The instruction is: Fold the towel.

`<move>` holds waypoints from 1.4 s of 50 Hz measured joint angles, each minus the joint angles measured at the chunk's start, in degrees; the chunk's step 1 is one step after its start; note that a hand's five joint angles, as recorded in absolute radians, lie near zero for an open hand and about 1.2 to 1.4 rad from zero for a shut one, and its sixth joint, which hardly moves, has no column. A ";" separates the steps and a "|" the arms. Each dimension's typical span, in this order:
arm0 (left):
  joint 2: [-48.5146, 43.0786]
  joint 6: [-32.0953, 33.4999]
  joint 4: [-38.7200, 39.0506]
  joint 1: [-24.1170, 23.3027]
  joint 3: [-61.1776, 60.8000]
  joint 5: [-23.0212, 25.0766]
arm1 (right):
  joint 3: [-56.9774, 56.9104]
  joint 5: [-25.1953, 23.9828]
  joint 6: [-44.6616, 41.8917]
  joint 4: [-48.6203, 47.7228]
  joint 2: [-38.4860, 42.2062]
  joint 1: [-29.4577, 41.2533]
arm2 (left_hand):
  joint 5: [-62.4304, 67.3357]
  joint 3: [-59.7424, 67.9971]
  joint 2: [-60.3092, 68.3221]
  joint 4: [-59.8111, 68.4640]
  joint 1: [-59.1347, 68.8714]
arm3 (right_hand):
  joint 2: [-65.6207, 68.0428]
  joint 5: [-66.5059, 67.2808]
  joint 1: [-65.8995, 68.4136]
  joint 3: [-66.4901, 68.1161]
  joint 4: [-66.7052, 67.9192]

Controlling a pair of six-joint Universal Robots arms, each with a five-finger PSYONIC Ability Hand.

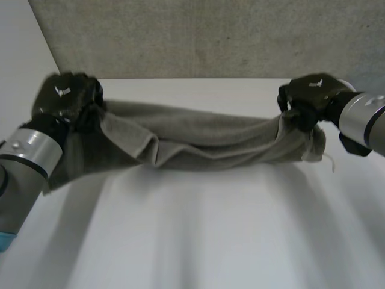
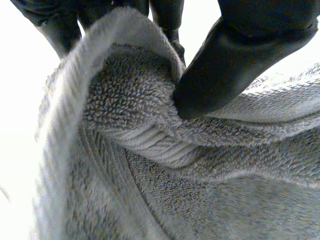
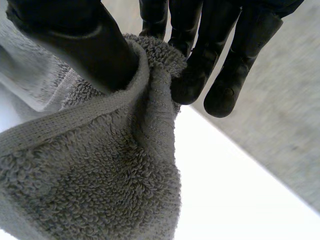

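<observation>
The head view shows the grey towel hanging over the white table, sagging in long bunched folds, with the left hand at one end and the right hand at the other. The wrist views add each grip: thumb and fingers pinch the ribbed terry hem

The left robot hand is black and lumpy, with a small white mark on its back. The right robot hand is black too, and it has a white sign of the same kind. Seen close, the fingers are thick and smooth, a bit shiny, with round tips. The left arm is a shiny grey tube with a light-blue cap further down. The right arm is grey and round as well.
</observation>
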 measured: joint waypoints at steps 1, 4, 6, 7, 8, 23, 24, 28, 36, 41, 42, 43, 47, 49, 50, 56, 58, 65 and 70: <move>-1.70 -0.92 -0.72 0.40 -0.06 0.59 | -0.01 -0.03 -0.87 0.88 1.02 0.14 | 0.00 0.05 0.00 0.00 0.00 | 0.00 0.00 0.00 0.00 0.00; -6.17 -2.17 -2.45 0.87 -0.14 1.59 | 0.00 -0.01 -3.50 3.20 3.21 0.46 | 0.00 0.00 0.00 0.00 0.00 | 0.00 0.00 0.00 0.00 0.00; -9.22 -2.48 -3.69 1.00 -0.11 2.22 | 0.09 0.06 -5.97 5.04 4.67 0.64 | 0.00 0.00 0.00 0.00 0.00 | 0.00 0.00 0.00 0.00 0.00; -10.04 -2.51 -4.05 1.03 -0.10 2.42 | 0.12 0.09 -6.77 5.56 5.06 0.69 | 0.00 0.00 0.00 0.00 0.00 | 0.00 0.00 0.00 0.00 0.00; -11.72 -2.54 -4.87 1.08 0.03 2.94 | 0.18 0.16 -8.56 6.79 5.88 0.82 | 0.00 0.00 0.00 0.00 0.00 | 0.00 0.00 0.00 0.00 0.00; -19.67 -11.59 -16.26 0.66 23.98 7.39 | -14.90 1.04 -7.34 -7.98 11.78 4.86 | 0.00 0.08 0.21 0.32 0.45 | 0.57 0.00 0.00 0.00 0.00; -19.74 -12.58 -16.53 0.60 25.60 7.27 | -15.53 1.27 -6.01 -10.34 11.56 4.96 | 0.00 0.08 0.21 0.32 0.46 | 0.57 0.00 0.00 0.00 0.00; -19.69 -20.25 -17.01 0.35 37.09 5.89 | -17.67 3.26 4.34 -28.93 8.78 5.30 | 0.00 0.08 0.21 0.33 0.52 | 0.57 0.00 0.00 0.00 0.00; -19.20 -29.01 -9.62 0.37 46.58 3.10 | -14.88 4.81 10.89 -40.89 6.79 5.13 | 0.00 0.09 0.22 0.32 0.52 | 0.57 0.00 0.00 0.00 0.00; -20.79 -28.93 -6.58 0.46 40.92 3.44 | -11.39 3.96 4.38 -31.30 9.93 5.52 | 0.00 0.15 0.24 0.33 0.52 | 0.57 0.00 0.00 0.00 0.00; -21.08 -28.85 -6.36 0.48 39.90 3.55 | -10.77 3.82 3.39 -30.28 10.31 5.59 | 0.00 0.17 0.32 0.33 0.52 | 0.57 0.00 0.00 0.00 0.00; -21.76 -28.68 -5.95 0.49 37.75 3.86 | -9.41 3.56 1.37 -28.49 11.00 5.73 | 0.00 0.22 0.38 0.33 0.53 | 0.57 0.00 0.00 0.00 0.00; -24.52 -28.23 -4.44 0.54 30.48 5.41 | -3.82 3.13 -4.73 -25.05 12.65 6.07 | 0.00 0.23 0.38 0.33 0.54 | 0.57 0.00 0.00 0.00 0.00; -26.22 -28.02 -3.23 0.55 26.35 6.63 | 0.11 3.09 -7.24 -24.29 13.25 6.20 | 0.00 0.24 0.38 0.33 0.54 | 0.57 0.00 0.00 0.00 0.00; -27.04 -27.85 -2.37 0.55 24.25 7.29 | 1.98 3.11 -8.15 -24.17 13.42 6.23 | 0.00 0.25 0.38 0.33 0.55 | 0.57 0.00 0.00 0.00 0.00; -29.52 -23.98 1.59 0.56 15.23 10.43 | 9.86 3.42 -10.01 -23.91 13.31 6.19 | 0.00 0.28 0.39 0.57 0.55 | 0.57 0.00 0.00 0.00 0.00; -29.59 -20.42 2.39 0.63 12.42 11.45 | 12.18 3.52 -10.19 -23.81 12.52 6.00 | 0.00 0.29 0.39 0.57 0.56 | 0.57 0.00 0.00 0.00 0.00; -26.08 -11.79 -0.62 1.50 8.54 13.79 | 14.87 3.38 -9.99 -21.25 8.74 4.93 | 0.00 0.29 0.39 0.57 0.56 | 0.57 0.00 0.00 0.00 0.00; -23.18 -10.87 -4.80 3.45 8.47 15.23 | 14.30 3.17 -9.87 -19.25 7.69 4.30 | 0.00 0.29 0.39 0.57 0.56 | 0.57 0.00 0.00 0.00 0.00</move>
